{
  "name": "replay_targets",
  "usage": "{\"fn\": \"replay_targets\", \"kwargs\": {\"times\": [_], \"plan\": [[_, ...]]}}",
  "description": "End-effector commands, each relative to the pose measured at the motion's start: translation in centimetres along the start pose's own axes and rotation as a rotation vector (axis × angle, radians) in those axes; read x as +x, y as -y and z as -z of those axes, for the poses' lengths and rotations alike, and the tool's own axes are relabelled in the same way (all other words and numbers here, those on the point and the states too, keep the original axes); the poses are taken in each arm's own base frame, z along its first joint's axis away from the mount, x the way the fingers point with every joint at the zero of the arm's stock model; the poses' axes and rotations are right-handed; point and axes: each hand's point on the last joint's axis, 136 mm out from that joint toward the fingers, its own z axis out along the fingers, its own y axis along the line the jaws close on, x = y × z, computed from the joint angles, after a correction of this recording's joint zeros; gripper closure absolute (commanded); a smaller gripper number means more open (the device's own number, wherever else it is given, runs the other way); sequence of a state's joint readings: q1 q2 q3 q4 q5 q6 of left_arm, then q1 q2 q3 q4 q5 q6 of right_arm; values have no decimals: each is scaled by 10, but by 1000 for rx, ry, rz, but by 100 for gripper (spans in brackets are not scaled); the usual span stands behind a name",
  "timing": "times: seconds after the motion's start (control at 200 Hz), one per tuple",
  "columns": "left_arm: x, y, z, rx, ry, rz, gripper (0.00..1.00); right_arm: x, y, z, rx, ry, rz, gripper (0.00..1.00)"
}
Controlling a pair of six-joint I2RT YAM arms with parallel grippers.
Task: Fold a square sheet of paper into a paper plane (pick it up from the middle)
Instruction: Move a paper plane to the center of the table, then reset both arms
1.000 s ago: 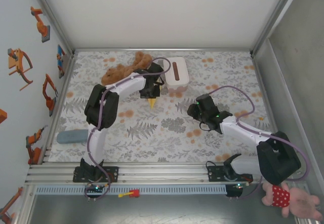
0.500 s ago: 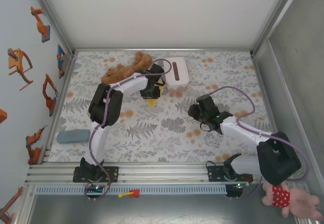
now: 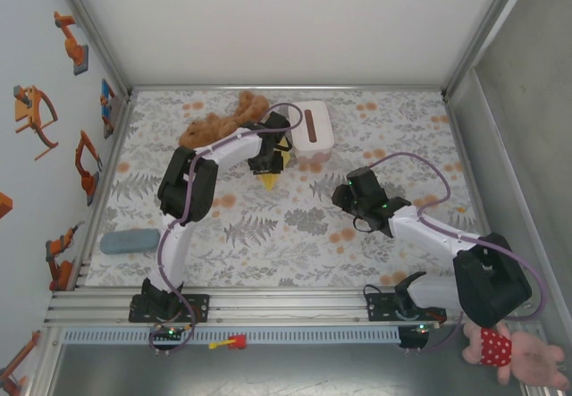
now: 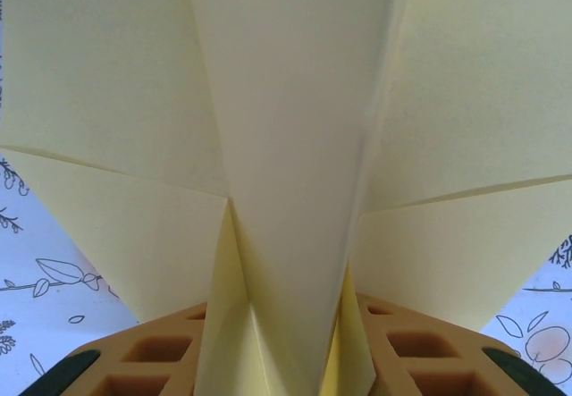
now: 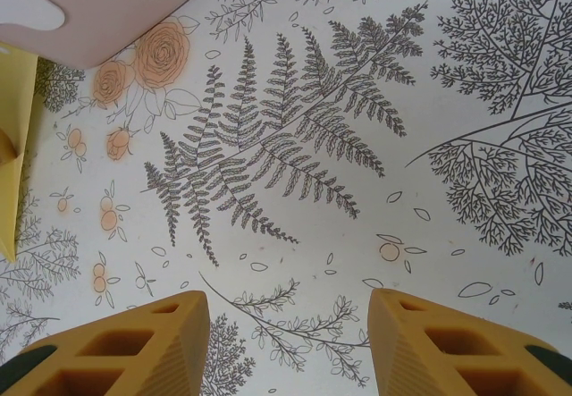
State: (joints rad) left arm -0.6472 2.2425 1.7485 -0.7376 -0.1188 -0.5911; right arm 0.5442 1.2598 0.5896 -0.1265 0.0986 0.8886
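The folding looks finished: a slim, pointed pale-yellow paper plane (image 4: pixel 286 190) with layered wings sits upper middle of the overhead view, just beside the white rectangular box (image 3: pixel 310 128). Its keel lies between the fingers of the left gripper (image 4: pixel 279 333); whether they pinch it I cannot tell. The right gripper (image 5: pixel 286 324) hangs with jaws apart over the floral tablecloth (image 5: pixel 295 146). Only setting the plane down seems left.

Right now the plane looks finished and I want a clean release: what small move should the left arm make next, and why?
Probably lift the left gripper straight up, jaws kept apart. The paper plane sits with its keel between the parted orange fingers, wings spread over the tablecloth, so sideways motion could drag it against the white box.
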Motion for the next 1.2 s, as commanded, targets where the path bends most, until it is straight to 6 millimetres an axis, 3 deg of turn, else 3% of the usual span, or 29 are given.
{"fn": "replay_targets", "kwargs": {"times": [0.0, 0.21, 0.391, 0.501, 0.641, 0.706, 0.806, 0.856, 1.032, 1.197], "plan": [[2, 2, 16, 29, -14, 8, 65, -3, 12, 3, 41, 20, 8, 51], [-14, 0, 76, 85, 96, 31, 59, -16, 16, 13, 80, 64, 7, 51], [-15, -16, 122, 106, 192, 63, 53, -44, 20, 39, 143, 163, 50, 50], [-16, -38, 156, 112, 287, 99, 47, -70, 25, 66, 208, 260, 100, 48], [-13, -90, 188, 66, 432, 183, 28, -108, 37, 111, 313, 421, 175, 40], [-6, -121, 195, 26, 480, 229, 17, -122, 43, 130, 343, 489, 185, 33], [8, -163, 199, -31, 543, 294, 0, -137, 56, 154, 407, 582, 180, 12], [16, -181, 199, -62, 572, 319, 4, -142, 64, 158, 438, 606, 179, 6], [39, -245, 189, -185, 641, 415, 4, -150, 98, 158, 595, 647, 158, 4], [58, -293, 176, -295, 678, 517, 4, -149, 122, 141, 646, 705, 192, 5]]}}
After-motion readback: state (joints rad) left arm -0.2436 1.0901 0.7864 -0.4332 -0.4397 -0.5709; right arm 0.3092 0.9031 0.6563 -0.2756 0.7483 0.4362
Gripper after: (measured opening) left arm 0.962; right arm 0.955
